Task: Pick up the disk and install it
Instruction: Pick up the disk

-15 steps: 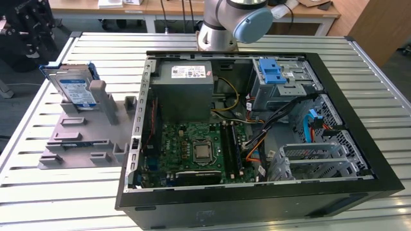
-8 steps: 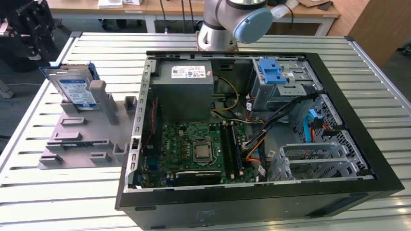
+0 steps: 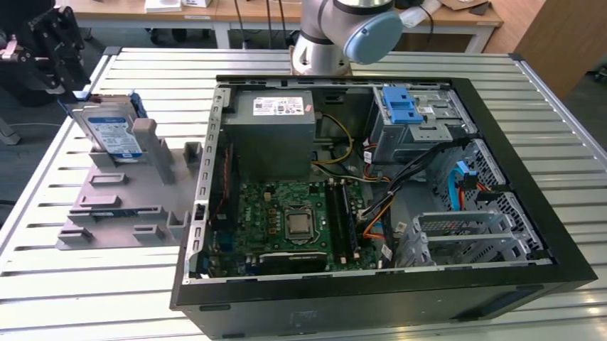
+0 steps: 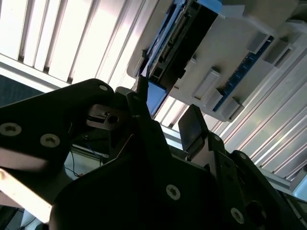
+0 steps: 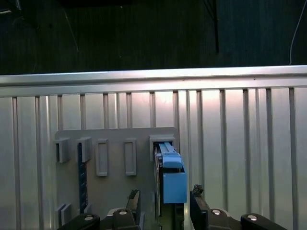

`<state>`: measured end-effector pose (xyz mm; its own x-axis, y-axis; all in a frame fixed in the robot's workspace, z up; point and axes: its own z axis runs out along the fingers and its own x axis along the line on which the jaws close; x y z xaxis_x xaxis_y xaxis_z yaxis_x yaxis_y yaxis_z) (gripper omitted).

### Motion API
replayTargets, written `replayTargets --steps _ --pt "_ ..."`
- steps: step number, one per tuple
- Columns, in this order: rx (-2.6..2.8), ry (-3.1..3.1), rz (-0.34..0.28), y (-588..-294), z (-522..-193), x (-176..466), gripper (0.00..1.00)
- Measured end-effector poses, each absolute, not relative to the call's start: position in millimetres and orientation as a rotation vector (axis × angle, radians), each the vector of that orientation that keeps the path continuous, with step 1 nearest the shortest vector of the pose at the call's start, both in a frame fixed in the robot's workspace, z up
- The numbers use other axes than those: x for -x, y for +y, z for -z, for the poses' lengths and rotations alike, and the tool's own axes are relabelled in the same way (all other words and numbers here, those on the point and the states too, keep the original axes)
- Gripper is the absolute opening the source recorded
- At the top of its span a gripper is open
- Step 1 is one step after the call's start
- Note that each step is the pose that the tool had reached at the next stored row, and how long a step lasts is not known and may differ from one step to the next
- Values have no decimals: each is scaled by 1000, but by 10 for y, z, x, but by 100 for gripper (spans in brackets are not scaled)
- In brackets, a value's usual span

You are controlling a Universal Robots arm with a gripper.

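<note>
At the exterior view's left the gripper (image 3: pixel 65 69) is poised near the disk (image 3: pixel 107 132), which is stood on edge in the grey holder block (image 3: pixel 119 206) on the counter (image 3: pixel 85 284), left of the computer case (image 3: pixel 379 305). In the first wrist view the fingers (image 5: pixel 199 206) are spread with the disk lined up edge-on between them, so a centred, square approach before closing is judged best. The gap to the disk cannot be made out.

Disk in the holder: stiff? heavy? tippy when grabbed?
The disk looks rigid, a metal slab, probably heavy for its size. Standing on edge in the holder block, it may tilt if gripped off-centre; its blue bracket could flex.
</note>
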<state>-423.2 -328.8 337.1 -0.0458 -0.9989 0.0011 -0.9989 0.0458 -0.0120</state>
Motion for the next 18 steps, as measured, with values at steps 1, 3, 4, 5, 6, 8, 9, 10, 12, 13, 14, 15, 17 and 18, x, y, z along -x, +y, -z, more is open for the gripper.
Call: replayTargets --steps 1,3,4,5,6,8,9,10,12,13,14,15,17,18 --pt "2165 2266 15 -3286 -3361 4233 53" --pt "2165 2266 15 -3278 -3343 4234 53" --pt "2165 2266 15 -3274 -3336 4235 53" --pt "2165 2266 15 -3271 -3325 4237 53" --pt "2165 2266 15 -3267 -3314 4239 53" --pt "2165 2266 15 -3264 -3293 4246 53" --pt "2165 2265 15 -3263 -3282 4250 53" --pt "2166 2265 16 -3262 -3270 4254 53" --pt "2167 2263 16 -3261 -3246 4262 53" --pt "2168 2262 17 -3261 -3234 4267 53" --pt "2168 2261 17 -3260 -3220 4273 53" --pt "2168 2261 17 -3259 -3207 4278 53" --pt "2168 2261 17 -3258 -3179 4287 53" --pt "2168 2261 17 -3257 -3165 4290 53"
